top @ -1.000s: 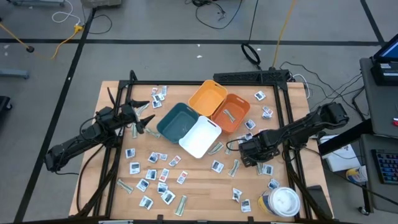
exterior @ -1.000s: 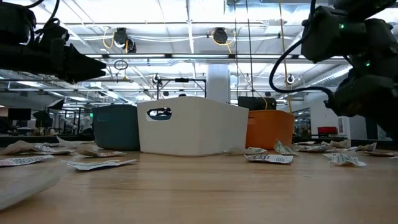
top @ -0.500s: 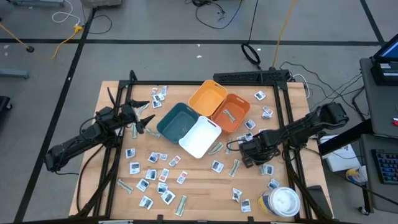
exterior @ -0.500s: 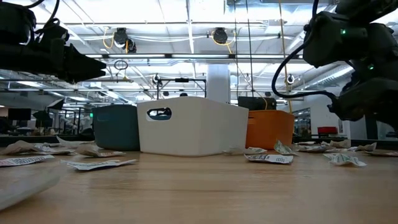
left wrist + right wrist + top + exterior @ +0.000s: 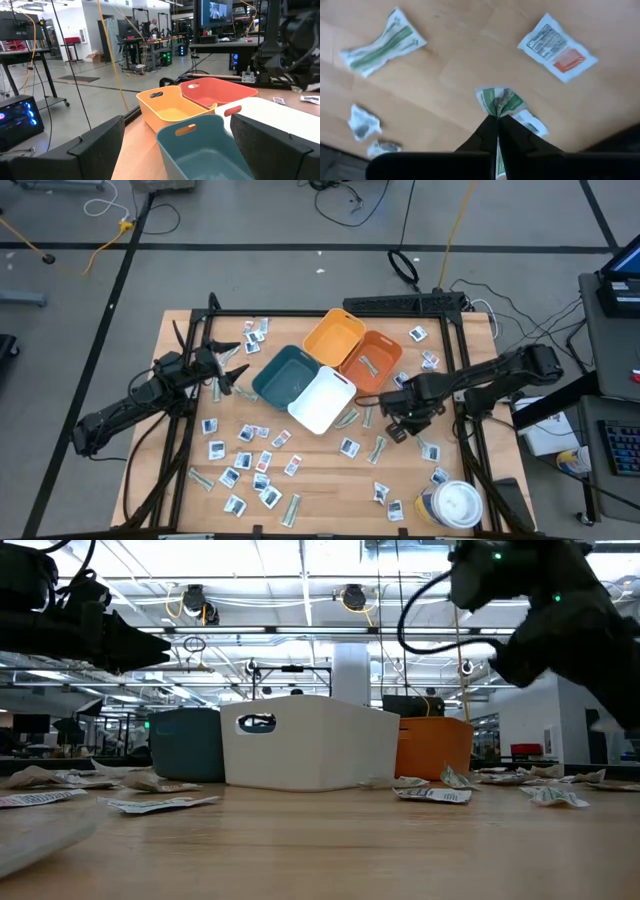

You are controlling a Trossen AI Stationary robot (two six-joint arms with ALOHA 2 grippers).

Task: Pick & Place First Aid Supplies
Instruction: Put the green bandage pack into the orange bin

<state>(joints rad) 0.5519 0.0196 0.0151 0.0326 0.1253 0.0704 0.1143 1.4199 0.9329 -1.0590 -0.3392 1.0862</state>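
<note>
High view: a wooden table [image 5: 310,470] holds four plastic bins clustered near its middle: a teal bin [image 5: 283,375], a white bin [image 5: 322,400], a yellow bin [image 5: 334,337] and an orange bin [image 5: 371,361]. Many small first aid packets [image 5: 245,457] lie scattered across the wood, thickest on the near left, with more along the right side. A round white-lidded tub [image 5: 455,504] stands at the near right corner.

The right gripper [image 5: 392,420] hangs just beside the white and orange bins, on their right. In the right wrist view its two dark fingers [image 5: 490,131] are pinched tight on a green-striped wrapped strip [image 5: 500,101], which is raised off the wood. Below it lie another green-striped strip [image 5: 382,44] and a white packet with a red mark [image 5: 558,47].

The left gripper [image 5: 226,367] waits near the teal bin, on the table's left side, its jaws spread wide and holding nothing. The orange bin has a narrow strip [image 5: 368,364] lying inside it.
</note>
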